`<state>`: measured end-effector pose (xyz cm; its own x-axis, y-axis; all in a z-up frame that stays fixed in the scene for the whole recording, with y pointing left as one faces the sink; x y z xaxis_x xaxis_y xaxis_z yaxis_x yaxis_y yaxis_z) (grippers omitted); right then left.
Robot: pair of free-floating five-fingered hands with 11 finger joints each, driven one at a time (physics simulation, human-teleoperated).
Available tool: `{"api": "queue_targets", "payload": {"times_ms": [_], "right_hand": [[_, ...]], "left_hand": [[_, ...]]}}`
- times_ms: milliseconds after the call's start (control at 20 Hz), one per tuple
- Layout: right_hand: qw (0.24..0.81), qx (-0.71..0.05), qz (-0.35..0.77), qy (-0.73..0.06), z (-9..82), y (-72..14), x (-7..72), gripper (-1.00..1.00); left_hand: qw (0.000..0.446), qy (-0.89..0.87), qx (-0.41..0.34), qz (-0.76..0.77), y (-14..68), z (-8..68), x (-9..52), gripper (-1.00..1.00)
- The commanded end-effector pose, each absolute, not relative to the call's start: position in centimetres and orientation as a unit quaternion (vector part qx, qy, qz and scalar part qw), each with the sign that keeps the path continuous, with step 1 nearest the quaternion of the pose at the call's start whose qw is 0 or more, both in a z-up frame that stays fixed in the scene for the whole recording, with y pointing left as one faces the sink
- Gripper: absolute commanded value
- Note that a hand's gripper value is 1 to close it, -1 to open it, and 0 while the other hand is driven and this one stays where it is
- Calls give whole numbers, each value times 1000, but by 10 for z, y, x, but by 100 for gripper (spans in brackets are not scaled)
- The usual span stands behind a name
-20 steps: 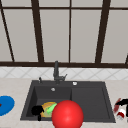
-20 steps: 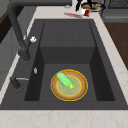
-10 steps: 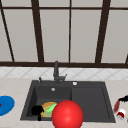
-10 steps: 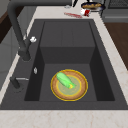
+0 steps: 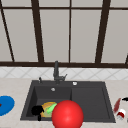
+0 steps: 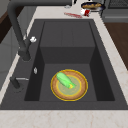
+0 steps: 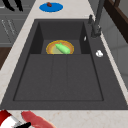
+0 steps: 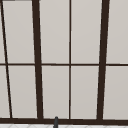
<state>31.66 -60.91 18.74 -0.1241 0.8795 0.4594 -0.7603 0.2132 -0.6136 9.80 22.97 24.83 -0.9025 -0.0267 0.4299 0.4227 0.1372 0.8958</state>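
Because the right hand (image 5: 125, 99) shows as no more than a dark sliver at the far right of the counter (image 5: 15, 86), I cannot tell whether its fingers are spread, pressed together or pinching anything. That is the main worry. It sits just above a red strip (image 5: 116, 105) and close to a red-and-white can (image 5: 121, 113), both lying on the narrow bit of counter right of the sink (image 5: 90, 100). A careless sweep there could roll the can off the front edge or send the strip sliding into the basin. The can looks tipped on its side, so it would likely roll at a light touch. The left hand (image 5: 37, 110) hangs in the air before the sink's front left corner. Its fingers point down fairly straight and hold nothing, and it is near a blue plate (image 5: 6, 106) but apart from it. A drop from there could clip the sink's rim. Down in the left basin a green vegetable (image 6: 64, 80) lies across a yellow plate (image 6: 80, 92), well away from both hands. A big red ball (image 5: 67, 115) covers part of that plate in the front view, so a reach judged from the front could miss.
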Motion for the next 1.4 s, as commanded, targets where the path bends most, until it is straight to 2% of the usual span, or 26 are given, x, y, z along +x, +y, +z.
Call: {"api": "queue_targets", "payload": {"times_ms": [0, 600, 1350], "right_hand": [[690, -72, 600, -400, 188, -619, 307, -100], [709, -138, 578, -379, 190, -634, 285, -100], [747, -209, 550, -310, 225, -636, 265, -100]], "left_hand": [[175, -734, -135, -643, 230, 248, 98, 0], [175, -734, -135, -643, 230, 248, 98, 0], [175, -734, -135, -643, 230, 248, 98, 0]]}}
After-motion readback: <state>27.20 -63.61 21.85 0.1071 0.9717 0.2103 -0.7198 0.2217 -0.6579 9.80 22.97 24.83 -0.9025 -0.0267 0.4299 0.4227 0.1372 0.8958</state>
